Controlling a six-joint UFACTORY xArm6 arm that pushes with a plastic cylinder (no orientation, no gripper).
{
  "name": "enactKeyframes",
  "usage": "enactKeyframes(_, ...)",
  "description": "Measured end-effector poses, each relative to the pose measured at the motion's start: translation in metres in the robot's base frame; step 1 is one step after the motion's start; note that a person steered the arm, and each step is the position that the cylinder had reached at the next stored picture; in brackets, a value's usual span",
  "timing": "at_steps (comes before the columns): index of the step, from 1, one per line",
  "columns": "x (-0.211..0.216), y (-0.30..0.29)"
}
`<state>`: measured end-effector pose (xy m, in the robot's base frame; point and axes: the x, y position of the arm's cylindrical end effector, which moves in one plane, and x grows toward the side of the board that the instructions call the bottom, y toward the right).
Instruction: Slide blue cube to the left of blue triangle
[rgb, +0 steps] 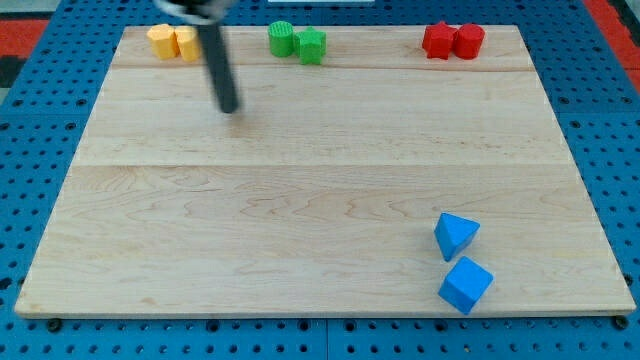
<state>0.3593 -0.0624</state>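
One blue cube (465, 285), a bright solid block, lies lower right on the table (300, 200), close to the single blue triangle (456, 235) just above it, while two yellow (173, 42), two green (297, 42) and two red blocks (453, 41) line the top edge and my tip (231, 108), a rod without jaws, stands upper left.

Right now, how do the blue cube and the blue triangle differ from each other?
The blue cube is a boxy block with square faces; the blue triangle is a wedge with a pointed end. The cube lies nearer the view's bottom edge, the triangle just above it, close beside it. Both are the same blue, similar in size, and far from my tip, which is near the yellow blocks.
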Motion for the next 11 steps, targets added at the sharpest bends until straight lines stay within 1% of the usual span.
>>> enactKeyframes(1, 0.029, 0.135)
enactKeyframes(2, 0.086, 0.251)
enactKeyframes(3, 0.161, 0.327)
enactKeyframes(4, 0.248, 0.333)
enactKeyframes(5, 0.259, 0.312)
enactKeyframes(6, 0.258, 0.240)
enactKeyframes(7, 0.249, 0.154)
enactKeyframes(8, 0.210, 0.130)
enactKeyframes(9, 0.207, 0.144)
enactKeyframes(10, 0.204, 0.185)
enactKeyframes(11, 0.233, 0.167)
